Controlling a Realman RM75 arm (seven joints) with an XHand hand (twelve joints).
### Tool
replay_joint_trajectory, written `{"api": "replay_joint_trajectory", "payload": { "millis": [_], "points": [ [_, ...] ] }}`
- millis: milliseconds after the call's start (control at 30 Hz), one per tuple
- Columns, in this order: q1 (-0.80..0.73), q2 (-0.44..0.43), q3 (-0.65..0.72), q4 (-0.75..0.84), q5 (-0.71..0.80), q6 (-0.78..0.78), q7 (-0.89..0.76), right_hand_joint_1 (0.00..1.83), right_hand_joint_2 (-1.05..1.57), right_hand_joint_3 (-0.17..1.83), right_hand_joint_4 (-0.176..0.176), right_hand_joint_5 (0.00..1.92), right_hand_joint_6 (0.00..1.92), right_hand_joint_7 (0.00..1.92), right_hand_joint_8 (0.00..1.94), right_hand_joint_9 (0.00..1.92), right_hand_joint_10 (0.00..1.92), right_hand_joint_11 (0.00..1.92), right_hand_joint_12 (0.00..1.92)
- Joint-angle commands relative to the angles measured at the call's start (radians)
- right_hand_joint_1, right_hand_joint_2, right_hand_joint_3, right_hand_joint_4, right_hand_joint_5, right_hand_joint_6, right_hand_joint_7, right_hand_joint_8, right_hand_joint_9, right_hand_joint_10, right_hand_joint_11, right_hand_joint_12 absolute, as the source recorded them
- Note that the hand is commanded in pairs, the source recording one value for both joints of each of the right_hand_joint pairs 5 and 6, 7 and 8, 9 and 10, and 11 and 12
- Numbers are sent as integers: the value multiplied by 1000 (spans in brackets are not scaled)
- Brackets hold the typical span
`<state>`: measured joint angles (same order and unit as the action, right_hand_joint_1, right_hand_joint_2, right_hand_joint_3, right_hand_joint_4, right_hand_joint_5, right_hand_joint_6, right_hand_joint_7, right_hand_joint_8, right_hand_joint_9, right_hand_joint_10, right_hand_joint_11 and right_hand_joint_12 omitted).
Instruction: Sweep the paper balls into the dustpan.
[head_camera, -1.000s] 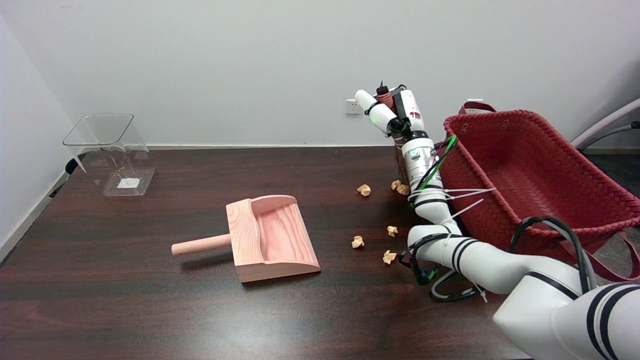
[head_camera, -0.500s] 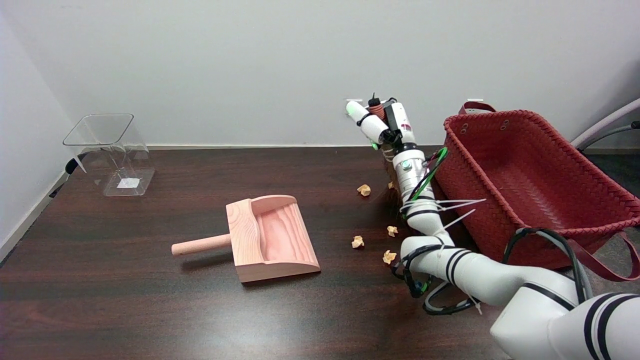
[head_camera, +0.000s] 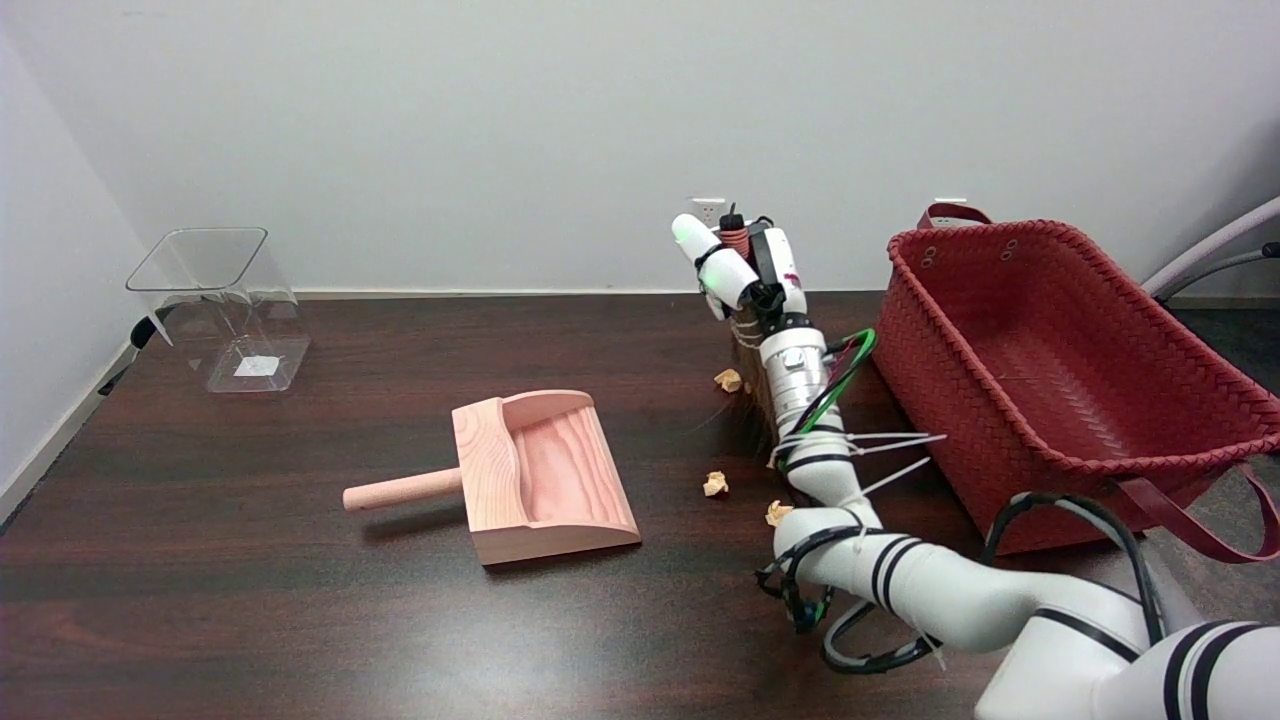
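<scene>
dark wood table (head_camera: 250, 600) under us, plain white wall behind, and we're mid-sweep. three paper balls show from here: one (head_camera: 728, 380) right at the brush's bristles, another (head_camera: 714, 484) nearer us, out toward the dustpan, and a third (head_camera: 777, 513) tucked against our forearm; any others may be hidden behind the arm. the wooden dustpan (head_camera: 545, 480) lies flat well to the left, handle pointing left, and we can't make out any paper in it, so as we judge it the job has barely started.

our right hand (head_camera: 742, 265) is wrapped around the top of a small brush (head_camera: 752, 385), held about upright, bristles down at the table beside that far ball. most of the brush sits behind our wrist, so we can't say how hard the bristles press.

outward from there: a red woven basket (head_camera: 1060, 350) stands close on the right of the arm, and a clear plastic bin (head_camera: 220, 305) sits at the far left corner.

what we need next, by our reckoning, is a low leftward drag that keeps the bristles on the table and herds the balls toward the pan. light paper may skitter sideways, so steady and slow.
</scene>
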<state>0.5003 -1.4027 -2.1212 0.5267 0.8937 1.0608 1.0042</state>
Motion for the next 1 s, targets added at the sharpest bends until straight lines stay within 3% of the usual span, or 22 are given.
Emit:
{"api": "replay_joint_trajectory", "payload": {
  "millis": [33, 700, 767, 800, 1000],
  "points": [
    [-116, -66, -5, 162, 17, 56, 42, 590, 1571, -72, 0, 1920, 1920, 1920, 1920, 1920, 1920, 1920, 1920],
    [-167, -148, -41, 291, 23, 42, 32, 626, 1571, -38, 0, 1920, 1920, 1920, 1920, 1920, 1920, 1920, 1920],
    [-150, -182, -145, 370, 22, 102, 95, 631, 1571, -38, 0, 1920, 1920, 1920, 1920, 1920, 1920, 1920, 1920],
    [-163, -158, -53, 293, 23, 38, 32, 636, 1571, -41, 0, 1920, 1920, 1920, 1920, 1920, 1920, 1920, 1920],
    [-160, -203, -56, 291, 26, 10, 32, 645, 1571, 7, 0, 1920, 1920, 1920, 1920, 1920, 1920, 1920, 1920]
  ]
}}
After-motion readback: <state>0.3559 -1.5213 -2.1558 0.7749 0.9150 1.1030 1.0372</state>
